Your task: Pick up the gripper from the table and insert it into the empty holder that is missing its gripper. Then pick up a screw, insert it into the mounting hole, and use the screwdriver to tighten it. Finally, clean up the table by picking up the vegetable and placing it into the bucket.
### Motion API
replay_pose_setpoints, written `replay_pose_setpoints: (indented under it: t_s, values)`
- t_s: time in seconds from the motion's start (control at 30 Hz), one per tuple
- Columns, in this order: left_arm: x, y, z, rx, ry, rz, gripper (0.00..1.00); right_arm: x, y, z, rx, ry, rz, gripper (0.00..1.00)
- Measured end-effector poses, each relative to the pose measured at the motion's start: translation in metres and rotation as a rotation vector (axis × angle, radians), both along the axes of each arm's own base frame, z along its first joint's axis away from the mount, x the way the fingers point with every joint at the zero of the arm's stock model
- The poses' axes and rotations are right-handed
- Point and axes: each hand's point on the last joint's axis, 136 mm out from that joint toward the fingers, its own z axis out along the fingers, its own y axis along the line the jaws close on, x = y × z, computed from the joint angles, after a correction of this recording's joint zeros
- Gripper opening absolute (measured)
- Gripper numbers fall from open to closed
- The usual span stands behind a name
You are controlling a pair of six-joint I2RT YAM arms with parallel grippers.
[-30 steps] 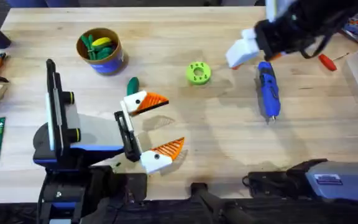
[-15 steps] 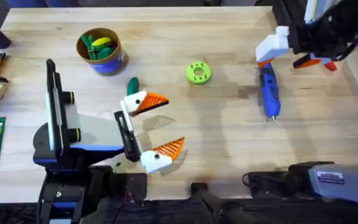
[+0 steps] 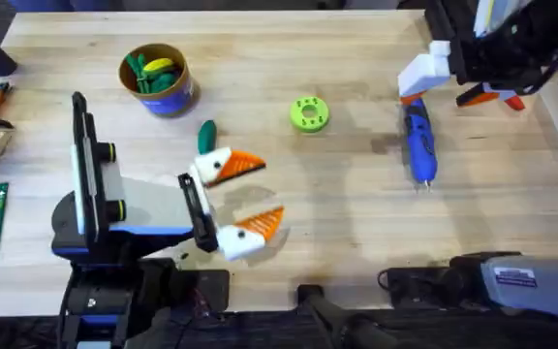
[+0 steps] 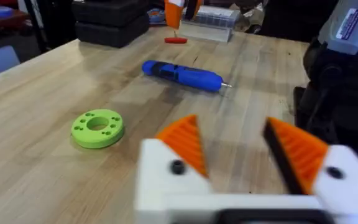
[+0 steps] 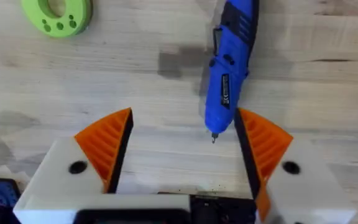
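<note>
The left claw point(image 3: 245, 199) sits low over the near-left part of the desk point(image 3: 356, 213), its two orange ribbed fingers spread moderately wide with nothing between them. The right claw point(image 5: 182, 140) hovers at the far right; in its wrist view the fingers are wide apart and empty, and the blue screwdriver point(image 3: 418, 141) lies on the wood just below them, its metal tip pointing toward the near edge. Both claws appear to have their orange fingers fitted, and I cannot see a loose screw.

The dark green vegetable point(image 3: 206, 134) lies just beyond the left claw's farther finger, very near it; whether they touch I cannot tell. The bucket point(image 3: 156, 79), tan above and blue below, stands farther back and to the left, with green and yellow pieces inside. The lime-green disc point(image 3: 308, 113) rests toward the middle, well apart from both.

The step in hand looks to be the clean-up, with the left claw best placed for it. To do it well, the claw should shift toward the far side so the fingers straddle the vegetable across its narrow width, then close gently, since the smooth toy may slip or roll. Lifting clear before swinging left should avoid clipping the bucket's rim, and letting go right above the opening keeps the piece from bouncing out.
</note>
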Motion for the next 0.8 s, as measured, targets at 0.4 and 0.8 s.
replay_pose_setpoints:
  t_s: [0.4,0.8]
  values:
    - [0.0,0.0,0.0,0.002,-0.006,0.0,0.017,0.0,0.0,0.0,0.0,0.0,0.0,0.946]
    - [0.0,0.0,0.0,0.002,-0.006,0.0,0.017,-0.002,-0.009,-0.049,-0.002,0.036,-0.034,0.946]
